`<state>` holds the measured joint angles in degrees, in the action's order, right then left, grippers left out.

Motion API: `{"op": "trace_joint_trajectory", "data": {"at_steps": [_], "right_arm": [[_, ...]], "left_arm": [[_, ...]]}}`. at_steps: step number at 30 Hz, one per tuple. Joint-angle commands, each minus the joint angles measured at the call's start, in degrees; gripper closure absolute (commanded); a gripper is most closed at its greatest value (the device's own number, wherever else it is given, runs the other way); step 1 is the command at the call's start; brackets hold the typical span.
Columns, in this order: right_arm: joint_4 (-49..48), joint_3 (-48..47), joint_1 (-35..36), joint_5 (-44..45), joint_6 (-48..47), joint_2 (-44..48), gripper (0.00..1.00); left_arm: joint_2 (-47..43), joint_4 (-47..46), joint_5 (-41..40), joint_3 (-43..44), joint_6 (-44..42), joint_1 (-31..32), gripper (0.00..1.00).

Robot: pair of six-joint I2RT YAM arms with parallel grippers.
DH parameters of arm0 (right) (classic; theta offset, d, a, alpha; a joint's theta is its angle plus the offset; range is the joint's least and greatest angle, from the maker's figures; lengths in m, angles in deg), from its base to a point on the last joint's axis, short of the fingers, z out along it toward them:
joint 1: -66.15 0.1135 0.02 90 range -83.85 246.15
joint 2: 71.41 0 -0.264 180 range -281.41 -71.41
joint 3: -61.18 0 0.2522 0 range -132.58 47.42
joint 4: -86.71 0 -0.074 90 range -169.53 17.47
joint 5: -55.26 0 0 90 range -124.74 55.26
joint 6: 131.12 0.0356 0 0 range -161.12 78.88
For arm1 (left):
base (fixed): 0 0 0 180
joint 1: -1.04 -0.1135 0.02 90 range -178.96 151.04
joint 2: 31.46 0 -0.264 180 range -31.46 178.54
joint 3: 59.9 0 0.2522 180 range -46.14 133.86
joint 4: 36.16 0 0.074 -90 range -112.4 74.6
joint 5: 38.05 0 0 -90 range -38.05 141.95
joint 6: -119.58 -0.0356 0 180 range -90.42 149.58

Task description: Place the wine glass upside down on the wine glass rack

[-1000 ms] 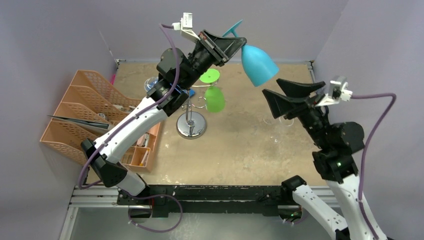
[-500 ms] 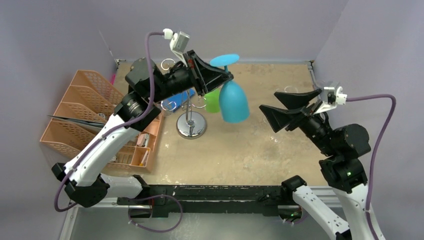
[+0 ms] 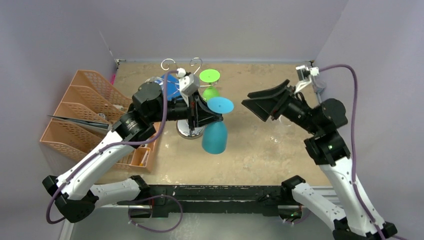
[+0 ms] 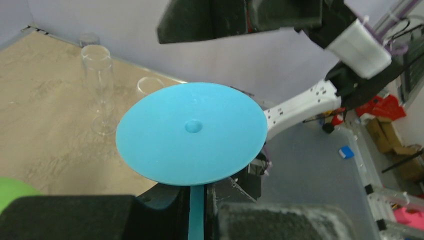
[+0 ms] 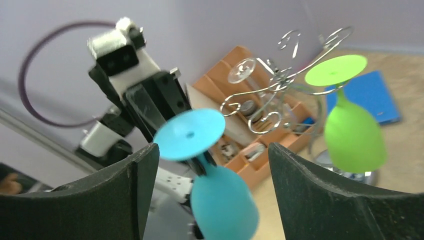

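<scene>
My left pincer (image 3: 210,117), clamped on the glass's (image 3: 215,139) stem, has swung it down, inverted, beside the rack (image 3: 189,133), ready for hanging; the right pincer (image 3: 255,102) gapes empty.

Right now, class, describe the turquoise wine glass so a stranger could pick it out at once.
Find the silver chrome wire rack with curled arms on the table. Beside it, the left hand grips a turquoise plastic wine glass by the stem, bowl down. Unlike the lime green glass hanging from the rack, it is not on the rack.
</scene>
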<state>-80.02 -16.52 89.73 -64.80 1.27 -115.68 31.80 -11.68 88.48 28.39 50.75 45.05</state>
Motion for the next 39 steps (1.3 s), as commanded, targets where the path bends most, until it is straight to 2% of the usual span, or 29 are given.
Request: {"op": "trace_joint_trajectory", "data": {"at_steps": [1,5,7,10,13,17,23,26,30,36,39], "right_arm": [[-8.2,-1.3,0.2,-6.9,18.1,-4.2,0.18],[-11.0,-1.6,0.2,-9.7,24.9,-5.3,0.16],[-7.0,-3.9,0.2,-10.7,27.1,-6.7,0.19],[3.0,-7.6,0.2,-9.9,25.3,-8.2,0.22],[8.6,-8.5,0.2,-10.0,25.0,-10.1,0.24],[9.9,-8.0,1.4,-12.6,25.6,-13.0,0.30],[16.4,-9.0,4.8,-11.7,20.4,-14.4,0.28],[12.4,-7.4,6.2,-13.4,23.0,-15.1,0.30],[9.0,-6.5,7.2,-13.8,25.4,-15.6,0.46],[11.2,-6.7,7.5,-13.4,26.2,-15.7,0.64],[9.7,-5.9,7.5,-12.9,28.1,-15.7,0.76]], "left_arm": [[-4.7,-2.0,2.8,-4.2,-11.2,0.0,1.00],[-4.7,0.5,0.7,-5.1,-16.4,0.1,1.00],[-4.8,0.1,0.9,-6.0,-18.2,0.1,1.00],[-5.6,-4.2,0.9,-9.0,-19.7,0.1,1.00],[-6.0,-7.7,0.6,-10.9,-20.8,0.1,1.00],[-6.0,-9.8,1.7,-12.3,-23.1,0.1,1.00],[-6.4,-13.2,3.5,-13.9,-23.5,0.1,1.00],[-6.4,-13.7,3.8,-14.4,-23.5,0.1,1.00],[-6.5,-14.5,2.8,-15.0,-23.5,0.1,1.00],[-7.0,-14.1,2.9,-15.4,-24.1,0.1,1.00],[-7.5,-14.0,3.4,-15.9,-24.2,0.1,1.00]]}}
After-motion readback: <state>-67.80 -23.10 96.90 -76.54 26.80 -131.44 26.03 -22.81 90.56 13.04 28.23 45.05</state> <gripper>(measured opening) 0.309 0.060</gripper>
